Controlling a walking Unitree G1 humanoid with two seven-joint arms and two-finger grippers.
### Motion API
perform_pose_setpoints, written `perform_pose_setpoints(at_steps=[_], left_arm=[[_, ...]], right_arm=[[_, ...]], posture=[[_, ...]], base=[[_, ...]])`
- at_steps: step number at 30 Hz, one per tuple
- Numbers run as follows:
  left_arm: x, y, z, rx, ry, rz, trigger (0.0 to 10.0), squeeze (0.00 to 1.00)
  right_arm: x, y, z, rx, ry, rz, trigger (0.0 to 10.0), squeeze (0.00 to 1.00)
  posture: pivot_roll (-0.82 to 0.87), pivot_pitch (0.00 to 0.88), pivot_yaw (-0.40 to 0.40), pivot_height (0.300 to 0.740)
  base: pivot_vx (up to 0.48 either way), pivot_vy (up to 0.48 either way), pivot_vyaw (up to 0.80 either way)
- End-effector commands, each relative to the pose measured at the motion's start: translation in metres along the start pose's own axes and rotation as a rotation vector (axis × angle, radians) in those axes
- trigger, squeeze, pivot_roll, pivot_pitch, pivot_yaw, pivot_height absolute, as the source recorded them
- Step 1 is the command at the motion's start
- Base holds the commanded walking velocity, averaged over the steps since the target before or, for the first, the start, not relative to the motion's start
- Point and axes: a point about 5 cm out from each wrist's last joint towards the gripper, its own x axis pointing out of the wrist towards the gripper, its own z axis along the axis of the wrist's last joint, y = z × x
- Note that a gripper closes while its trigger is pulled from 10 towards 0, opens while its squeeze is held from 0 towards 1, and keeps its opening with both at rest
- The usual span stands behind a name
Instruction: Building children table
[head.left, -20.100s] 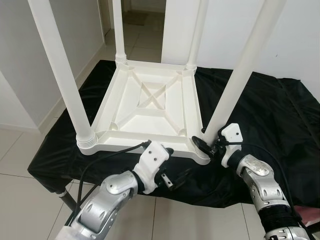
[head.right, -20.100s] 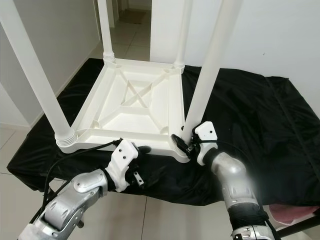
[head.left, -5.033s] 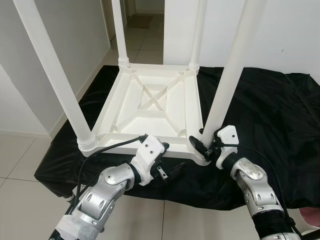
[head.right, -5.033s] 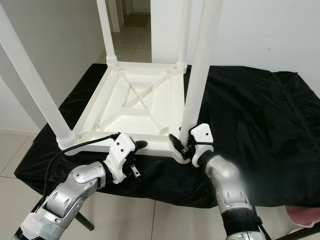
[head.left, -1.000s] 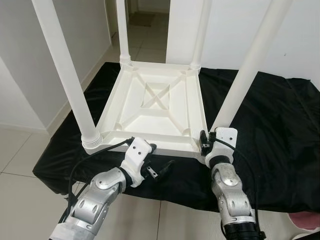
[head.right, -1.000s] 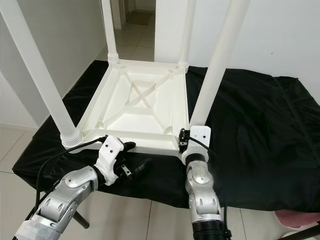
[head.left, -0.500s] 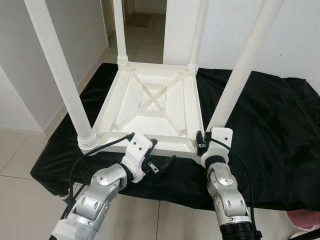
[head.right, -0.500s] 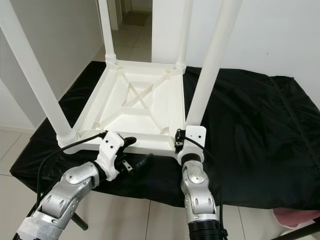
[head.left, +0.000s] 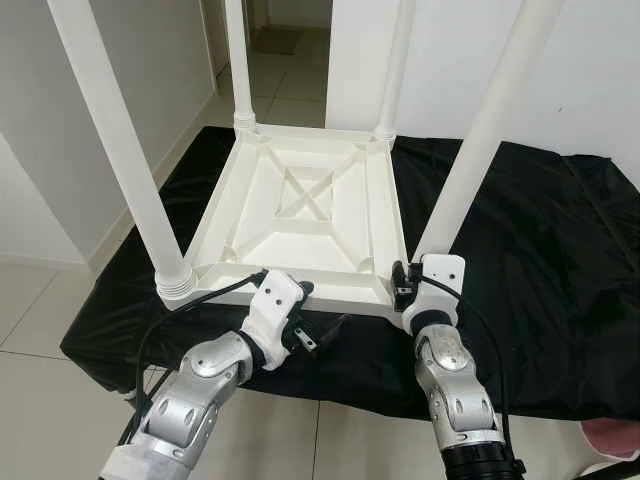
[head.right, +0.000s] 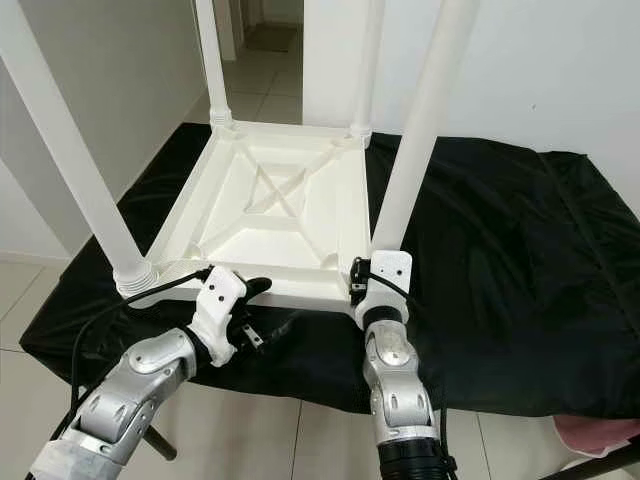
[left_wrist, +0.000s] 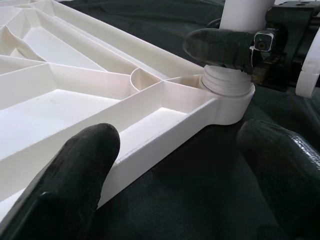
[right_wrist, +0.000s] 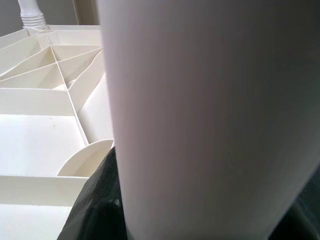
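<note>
Because the white plastic children's table (head.left: 310, 215) lies upside down on the black cloth (head.left: 520, 250), its four legs point up and each socket is within reach. At about 5 o'clock of the tabletop, the right gripper (head.left: 412, 284) is clenched around the base of the near-right leg (head.left: 470, 160), probably to seat or twist it home. At 7 o'clock the left gripper (head.left: 312, 318) straddles the near rim with fingers (left_wrist: 75, 175) spread wide, apparently bracing the top.

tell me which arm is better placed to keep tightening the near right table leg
Right. The right gripper is clamped around the base of that leg; the left gripper sits open by the tabletop's near edge.
</note>
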Motion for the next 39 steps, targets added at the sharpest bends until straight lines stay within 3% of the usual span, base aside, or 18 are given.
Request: perform_pose_setpoints(at_steps=[1,6,7,14,15,16,22,28,39], left_arm=[[-0.001,0.0,-0.001,0.005,0.017,-0.001,10.0,0.0],[-0.001,-0.004,-0.002,0.002,0.023,-0.019,10.0,0.0],[-0.001,-0.003,-0.002,0.002,0.023,-0.018,10.0,0.0],[-0.002,-0.001,-0.001,0.004,0.022,-0.014,10.0,0.0],[-0.001,-0.001,0.0,0.004,0.022,-0.015,10.0,0.0],[-0.001,-0.002,0.0,0.004,0.021,-0.016,10.0,0.0],[0.0,-0.002,0.0,0.004,0.019,-0.022,10.0,0.0],[0.003,-0.006,0.003,0.014,0.018,-0.059,10.0,0.0],[0.001,0.0,0.006,0.033,0.027,-0.052,10.0,0.0]], right_arm=[[-0.001,-0.001,-0.008,-0.007,0.049,-0.008,10.0,0.0],[-0.005,0.0,-0.01,0.008,0.045,0.002,10.0,0.0],[-0.005,0.001,-0.009,0.019,0.04,0.009,10.0,1.0],[-0.006,-0.002,-0.001,0.029,-0.009,0.045,10.0,1.0],[-0.006,-0.004,0.0,0.028,-0.015,0.053,10.0,0.65],[-0.006,-0.006,0.002,0.023,-0.03,0.068,10.0,0.0],[-0.005,-0.013,0.005,0.013,-0.053,0.118,10.0,0.0],[-0.002,-0.02,0.005,-0.016,-0.064,0.26,10.0,0.0],[0.007,-0.012,0.005,-0.058,-0.078,0.319,10.0,0.0]], posture=[[-0.05,0.0,0.025,0.74],[-0.05,0.0,0.026,0.74],[-0.04,0.0,0.027,0.74],[-0.05,0.0,0.023,0.74],[-0.05,0.0,0.023,0.74],[-0.05,0.0,0.026,0.74],[-0.06,0.0,0.025,0.74],[-0.07,0.0,0.017,0.74],[-0.07,0.0,0.046,0.74]], base=[[0.0,0.0,0.0],[0.0,0.0,0.0],[0.0,0.0,0.0],[0.0,0.0,0.0],[0.0,0.0,0.0],[0.0,0.0,0.0],[0.0,0.0,0.0],[0.0,0.0,0.0],[0.0,0.0,0.0]])
